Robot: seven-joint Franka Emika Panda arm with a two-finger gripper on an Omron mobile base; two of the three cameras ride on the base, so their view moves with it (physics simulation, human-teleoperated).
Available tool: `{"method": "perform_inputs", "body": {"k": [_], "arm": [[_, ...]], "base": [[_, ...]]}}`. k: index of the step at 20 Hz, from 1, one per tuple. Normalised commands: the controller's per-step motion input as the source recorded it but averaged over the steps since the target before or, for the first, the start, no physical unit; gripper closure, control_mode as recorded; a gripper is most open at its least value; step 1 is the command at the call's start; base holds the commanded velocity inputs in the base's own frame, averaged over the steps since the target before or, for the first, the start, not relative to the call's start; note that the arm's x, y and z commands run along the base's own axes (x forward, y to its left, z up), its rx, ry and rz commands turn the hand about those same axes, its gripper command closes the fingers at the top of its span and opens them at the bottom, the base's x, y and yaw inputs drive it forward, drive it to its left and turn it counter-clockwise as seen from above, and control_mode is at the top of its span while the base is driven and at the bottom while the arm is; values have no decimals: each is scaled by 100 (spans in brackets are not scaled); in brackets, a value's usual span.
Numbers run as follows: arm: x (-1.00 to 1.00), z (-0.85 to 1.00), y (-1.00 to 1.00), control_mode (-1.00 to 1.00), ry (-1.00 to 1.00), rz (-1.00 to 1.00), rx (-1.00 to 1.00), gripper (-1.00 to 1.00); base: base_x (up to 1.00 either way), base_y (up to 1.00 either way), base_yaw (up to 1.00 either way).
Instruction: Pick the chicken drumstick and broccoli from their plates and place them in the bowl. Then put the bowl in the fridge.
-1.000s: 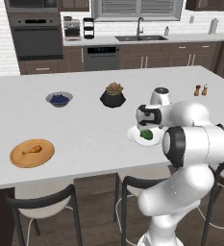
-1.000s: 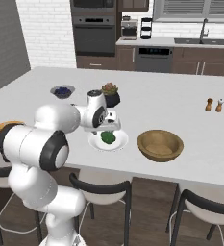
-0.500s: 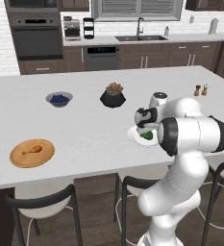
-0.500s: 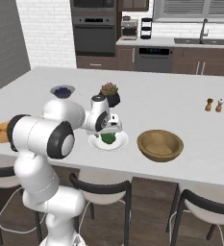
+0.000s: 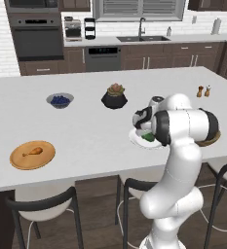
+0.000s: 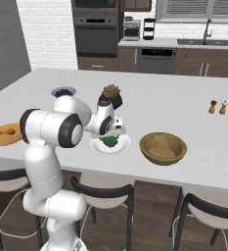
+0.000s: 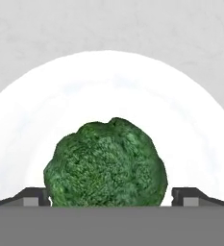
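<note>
White island counter [image 5: 90, 136], pincer [image 7: 111, 196] spread wide astride broccoli [image 7: 105, 162] on white plate [image 7: 190, 125]

The arm hides part of the bowl [image 5: 213, 139]

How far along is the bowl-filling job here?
Nothing is done yet: the bowl is empty, and the chicken drumstick lies on its wooden plate. In hand: the open gripper straddles the broccoli on the white plate. Both transfers and the fridge step remain.
</note>
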Motion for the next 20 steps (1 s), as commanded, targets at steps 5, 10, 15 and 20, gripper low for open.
{"method": "perform_inputs", "body": {"k": [5,10,15,20], "arm": [[17,-16,0,-100,3,5,0,-100],[-3,-28,0,-100,0,0,0,-100],[-9,-34,0,-100,0,0,-1,-100],[-2,-40,0,-100,5,0,-2,100]], "base": [[0,0,0],[0,0,0],[0,0,0],[0,0,0]]}}
